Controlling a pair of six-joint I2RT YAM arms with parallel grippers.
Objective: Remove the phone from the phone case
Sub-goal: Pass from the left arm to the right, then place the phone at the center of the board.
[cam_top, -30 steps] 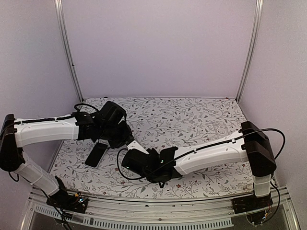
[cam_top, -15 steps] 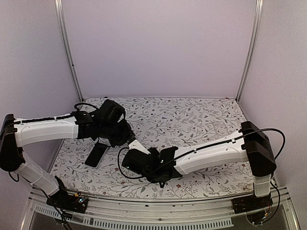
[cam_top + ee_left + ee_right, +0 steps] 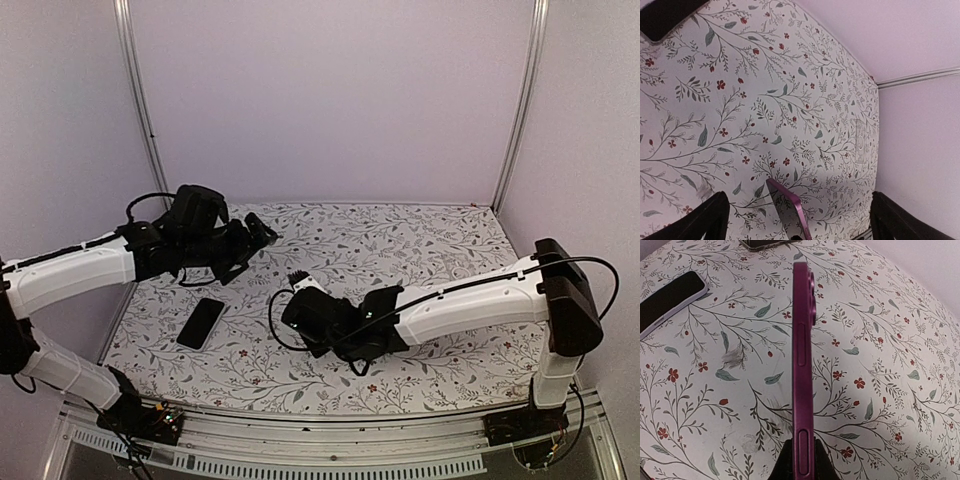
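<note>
Lets go w/ left fingers [image 3: 707, 220]: spread wide now and pulled back up-left, well apart from the purple phone [image 3: 802, 365], vs. closed in on it alongside the other arm half a sec ago. Keeps hold w/ right fingers [image 3: 782, 467] alone, pinched nearly together on the phone's lower end, edge-on to the right wrist cam and lifted off the floral surface [image 3: 430, 250]; shifted a little to the right too. Reads as a handover or regrip, not a finished step. Can't tell if the clear phone case is still on: edge looks matte purple w/ side btns and cam bump showing, no clear lip made out, but can't rule out so thin a shell at this angle. Leaves a black phone [image 3: 201, 322] flat on the surface, front left, same spot as before, near neither arm; shows a pale lavender rim in the right wrist view, poss. a clear shell, unconfirmed. Means, prob., a one-arm hold for now: needs the left back in to peel or push if the case is still round the phone; otherwise only a set-down left.
</note>
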